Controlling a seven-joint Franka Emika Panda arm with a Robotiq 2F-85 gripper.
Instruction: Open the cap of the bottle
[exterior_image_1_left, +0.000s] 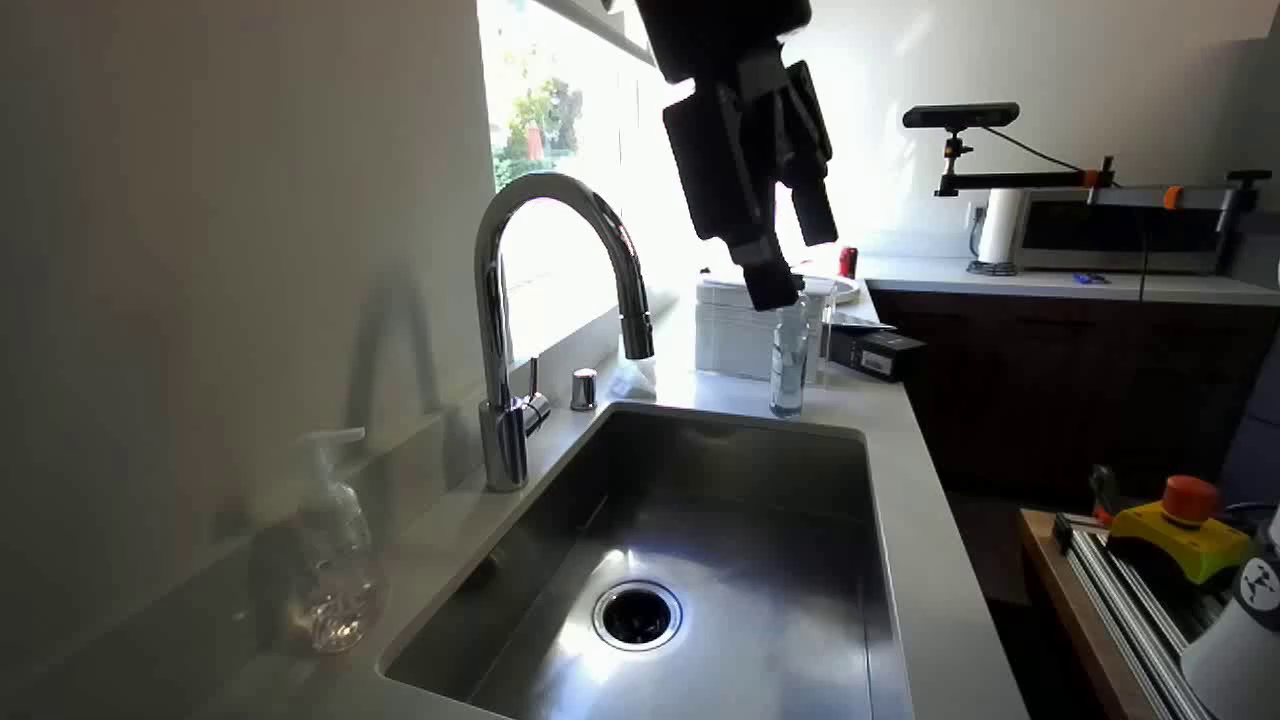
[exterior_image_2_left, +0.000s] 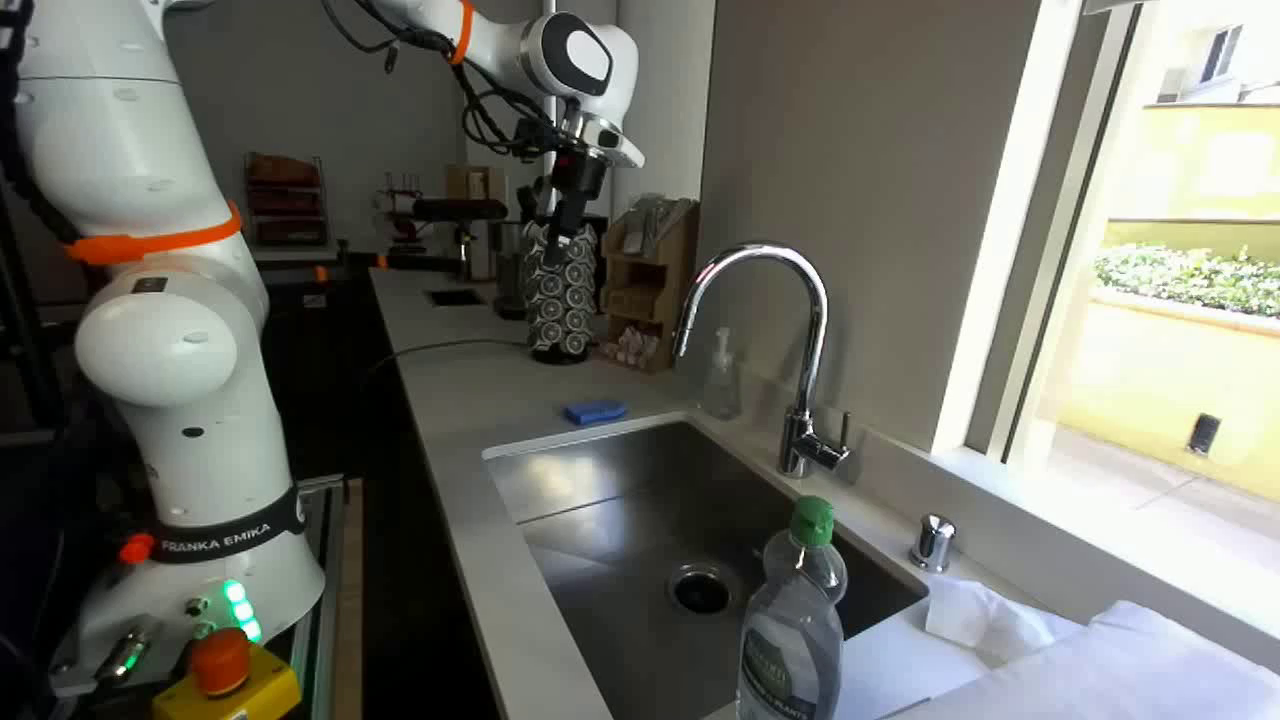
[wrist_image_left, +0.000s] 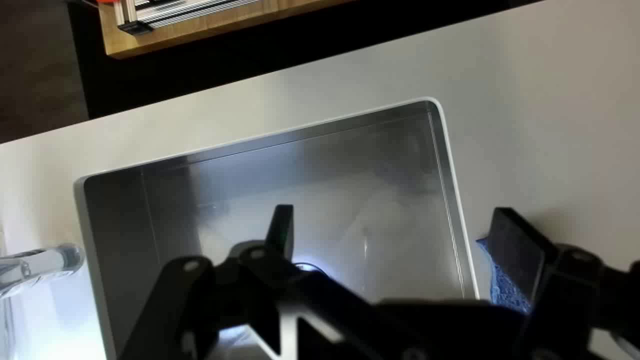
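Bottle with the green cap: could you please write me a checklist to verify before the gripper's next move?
1. Bottle upright beside the sink: ok.
2. Green cap on the bottle: ok.
3. Gripper open and empty: ok, jaws apart.
4. Gripper at the cap: not ok, it is well away from the bottle.
5. Bottle steadied against turning: not ok, nothing seen holding it.
6. Arched tap clear of the coming path: cannot tell.
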